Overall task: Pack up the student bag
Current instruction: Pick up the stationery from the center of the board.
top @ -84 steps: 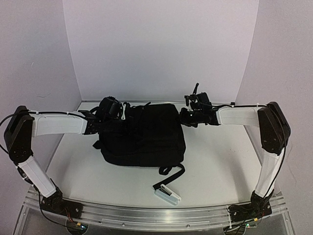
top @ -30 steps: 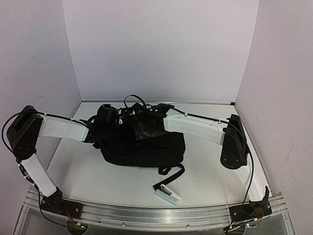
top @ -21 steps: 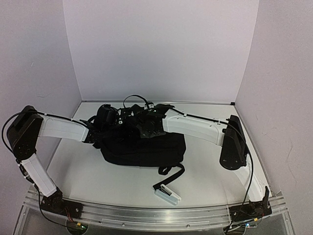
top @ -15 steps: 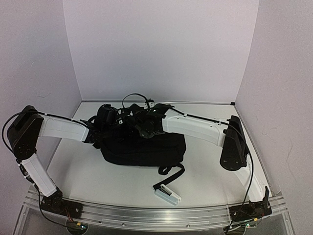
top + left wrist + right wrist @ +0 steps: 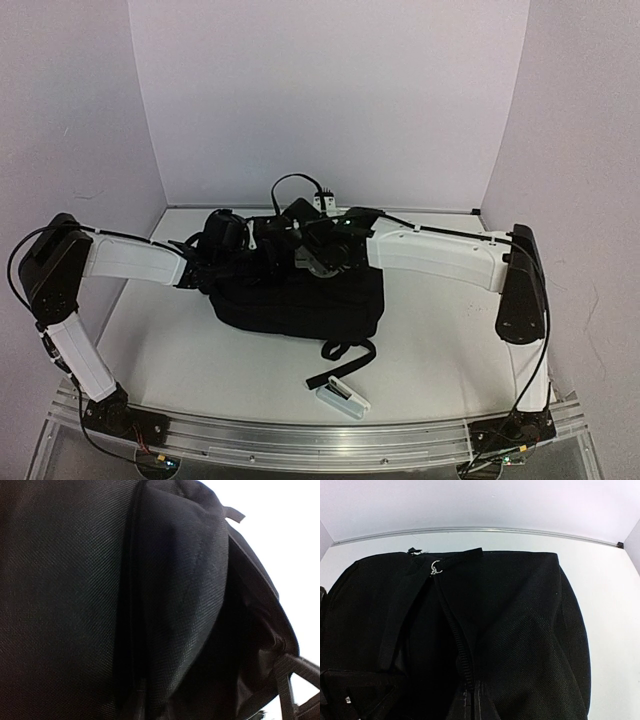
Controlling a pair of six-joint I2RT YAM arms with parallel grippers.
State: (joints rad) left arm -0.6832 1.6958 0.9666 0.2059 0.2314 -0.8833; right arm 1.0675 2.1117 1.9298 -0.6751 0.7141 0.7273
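Student bag [image 5: 300,300] lies flat mid-table [image 5: 440,340], black and soft. Its zipper [image 5: 461,652] runs up the top face to a metal pull [image 5: 436,568] near the far edge. Track may be parted along part of its length, but black on black, hard to call. Right gripper [image 5: 314,255] is down on the bag's upper middle, jaws pressed together. Its fingers show at the bottom of the right wrist view, closed on the zipper edge. Left gripper [image 5: 245,250] is over the bag's upper left-middle. Left wrist view is mostly black weave, so left jaws spread or pinched, cannot tell. Main risk: a thin pinch on limp cloth slips out once pulled, and the mouth flops closed. If only one arm has a hold, a pull likely drags the whole bag across the table rather than opening it. Both wrists crowd the same patch of bag, near each other, so a sideways move could knock them together. Cable loop [image 5: 290,186] above the right wrist could snag. Loose strap [image 5: 345,352] trails toward the near edge and ends by a small white piece [image 5: 343,397]. A dragged bag may sweep that piece off the table.
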